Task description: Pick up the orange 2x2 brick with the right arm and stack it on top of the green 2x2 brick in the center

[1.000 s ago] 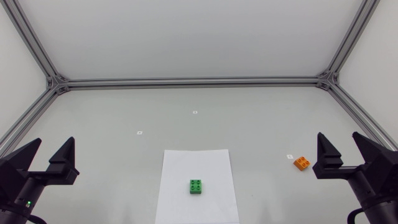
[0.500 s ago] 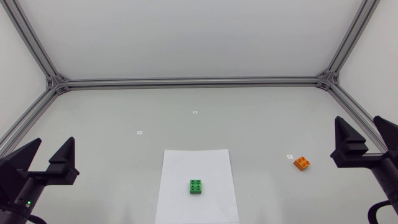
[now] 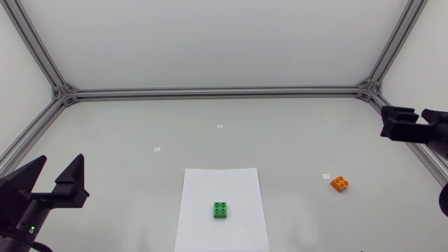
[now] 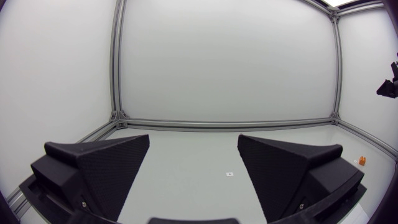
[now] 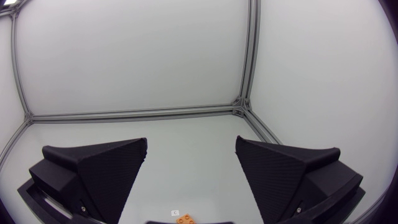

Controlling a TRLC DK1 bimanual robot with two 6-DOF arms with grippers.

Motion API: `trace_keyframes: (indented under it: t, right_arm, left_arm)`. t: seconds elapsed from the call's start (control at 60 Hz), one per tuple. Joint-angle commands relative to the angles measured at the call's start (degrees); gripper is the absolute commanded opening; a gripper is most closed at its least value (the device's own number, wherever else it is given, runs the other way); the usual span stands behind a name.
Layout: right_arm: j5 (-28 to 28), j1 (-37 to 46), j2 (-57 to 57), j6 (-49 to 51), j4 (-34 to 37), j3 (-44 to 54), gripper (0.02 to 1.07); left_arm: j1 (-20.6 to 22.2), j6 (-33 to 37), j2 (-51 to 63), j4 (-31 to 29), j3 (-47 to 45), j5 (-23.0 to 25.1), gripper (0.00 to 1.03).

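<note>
So the green 2x2 brick [image 3: 220, 209] sits studs up on a white sheet of paper [image 3: 210, 183], which lies on the light grey desk [image 3: 280, 140] near the front edge, about in the middle. The orange 2x2 brick [image 3: 340, 183] is out on the bare desk, well apart from the green one, between 2 and 3 o'clock of it and turned a bit askew. Nothing is touching it. A tiny white marker [image 3: 326, 175] lies just beside it, at roughly 10 o'clock.

The right claw [image 3: 418, 122] is off at about 2 o'clock from the orange brick, near the desk's right rail and well clear of the brick. From its own wrist cam the right claw [image 5: 191, 168] is spread wide with nothing in it, and the orange brick [image 5: 185, 219] peeks out low down in the gap between the two fingers, with the marker [image 5: 175, 213] right next to it.

The left claw [image 3: 58, 171] is at about 9 o'clock of the green brick, far from it, near the desk's left edge. Its wrist cam shows the left claw [image 4: 194, 165] wide open too, holding nothing, and the orange brick [image 4: 361, 160] is a little speck way off across the desk.

Two more small white markers [image 3: 219, 127] [image 3: 157, 149] sit on the desk at 12 and about 10 o'clock of the paper.
</note>
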State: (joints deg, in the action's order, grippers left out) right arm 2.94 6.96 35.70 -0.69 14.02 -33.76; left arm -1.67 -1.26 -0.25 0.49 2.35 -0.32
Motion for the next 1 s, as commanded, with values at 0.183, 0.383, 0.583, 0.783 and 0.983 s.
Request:
trace_keyframes:
  t: [0.183, 0.383, 0.583, 0.783, 0.983]
  right_arm:
    - [-12.5, 6.9, 15.7, 1.5, 8.8, -9.2, 1.03]
    - [-16.7, 9.8, 25.2, 14.5, 18.6, -16.9, 1.03]
    - [-16.8, 10.4, 31.4, 22.2, 26.8, -22.7, 1.03]
    - [-16.6, 9.7, 38.8, 31.7, 36.8, -27.2, 1.03]
    - [-13.0, 7.3, 45.0, 38.7, 42.9, -29.8, 1.03]
  left_arm:
    - [-0.1, 0.7, -0.5, -0.8, -2.3, 0.2, 0.99]
    - [-0.1, 0.7, -0.5, -0.8, -2.3, 0.2, 0.99]
    - [-0.1, 0.7, -0.5, -0.8, -2.3, 0.2, 0.99]
    - [-0.1, 0.7, -0.5, -0.8, -2.3, 0.2, 0.99]
    - [-0.1, 0.7, -0.5, -0.8, -2.3, 0.2, 0.99]
